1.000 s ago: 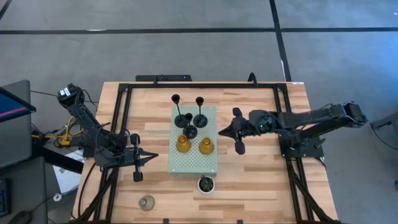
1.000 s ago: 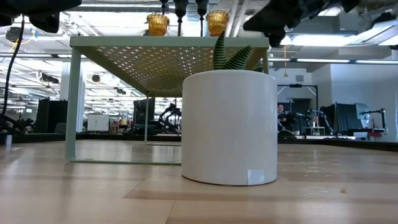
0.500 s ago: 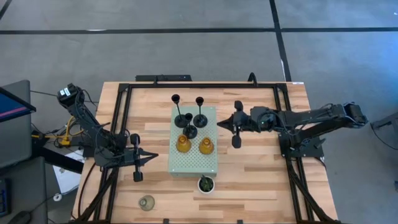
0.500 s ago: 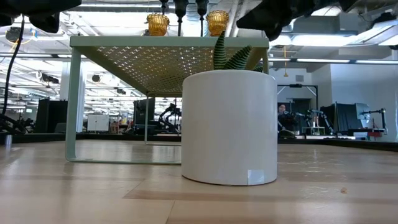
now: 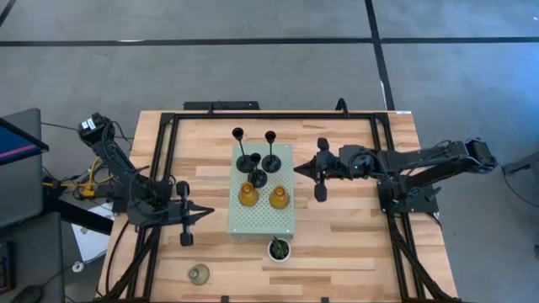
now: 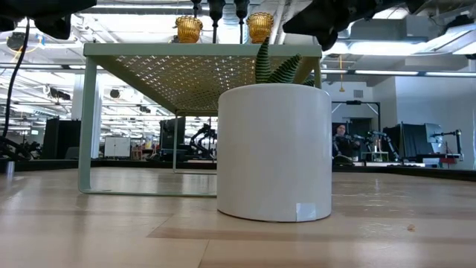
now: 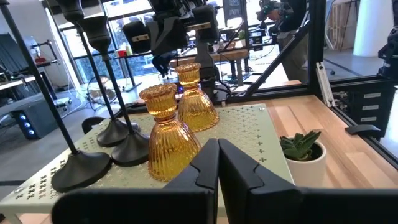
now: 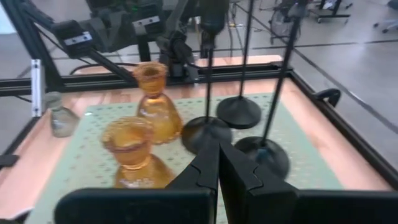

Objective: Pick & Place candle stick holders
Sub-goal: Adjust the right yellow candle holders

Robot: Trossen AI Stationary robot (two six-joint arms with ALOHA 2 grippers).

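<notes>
High view, board: pale green perforated board (image 5: 263, 220) mid-table carries five holders: three black candle stick holders (image 5: 256, 160) at the far end, two amber glass holders (image 5: 262, 197) nearer the plant.
High view, stray: clear-grey glass holder (image 5: 199, 273) stands off the board, on the table's near left corner, well apart from both arms.
High view, arms: right gripper (image 5: 306, 170) hovers just beside the board's right edge, level with the black holders; left gripper (image 5: 202, 214) waits left of the board.
Low view: white plant pot (image 6: 274, 152) fills the foreground; amber cups show on top of the raised board.
Left wrist view: fingers pressed together, nothing held; amber pair straight ahead.
Right wrist view: fingers likewise closed and empty; black stems and amber holders ahead.
Step (judged): approach, no grasp yet.
Next (judged): the right jaws must part before closing on a thin stem without knocking its neighbours.
</notes>
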